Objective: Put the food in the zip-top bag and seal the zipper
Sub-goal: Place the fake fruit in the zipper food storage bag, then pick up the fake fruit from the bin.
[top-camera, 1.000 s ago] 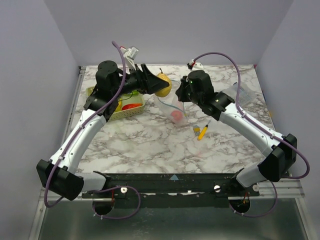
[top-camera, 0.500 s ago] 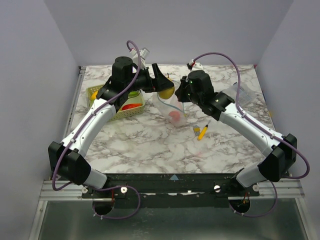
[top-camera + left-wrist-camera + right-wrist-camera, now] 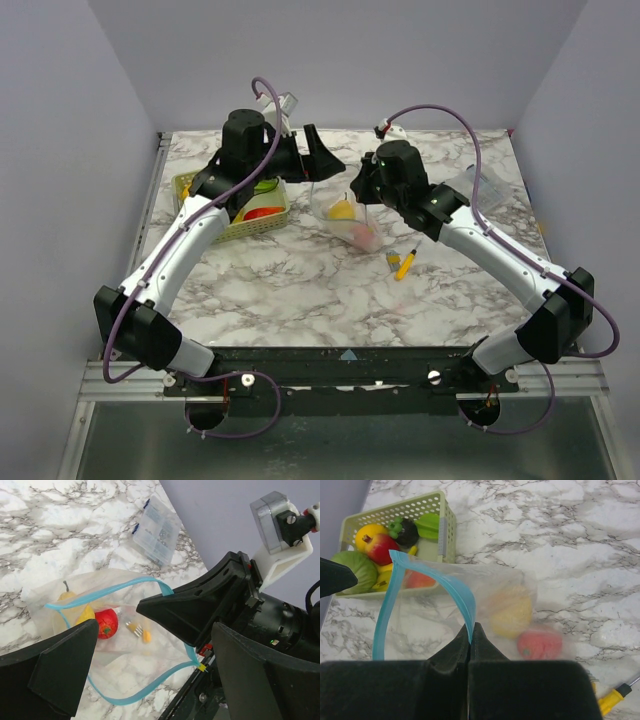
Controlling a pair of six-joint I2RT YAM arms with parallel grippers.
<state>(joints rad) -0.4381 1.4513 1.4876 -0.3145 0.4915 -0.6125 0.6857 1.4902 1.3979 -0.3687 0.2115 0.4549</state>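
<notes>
The zip-top bag (image 3: 345, 215) lies open mid-table, its light-blue zipper (image 3: 107, 592) forming a loop. Inside it are a yellow pear (image 3: 342, 209) and a red tomato (image 3: 365, 236); both also show in the left wrist view, the pear (image 3: 75, 614) beside the tomato (image 3: 105, 623). My right gripper (image 3: 359, 196) is shut on the zipper (image 3: 465, 600) and holds the mouth up. My left gripper (image 3: 318, 160) is open and empty above the mouth, its jaws wide apart in the left wrist view (image 3: 155, 640). More food (image 3: 377, 544) sits in the green basket (image 3: 442, 515).
The green basket (image 3: 262, 229) stands left of the bag under my left arm. A yellow screwdriver (image 3: 403, 263) lies right of the bag. A clear plastic box (image 3: 157, 530) sits at the back right, also seen from above (image 3: 472, 180).
My left gripper carried the yellow pear right over the bag mouth and opened. The pear has dropped into the bag beside the tomato. The right gripper has kept its hold.
</notes>
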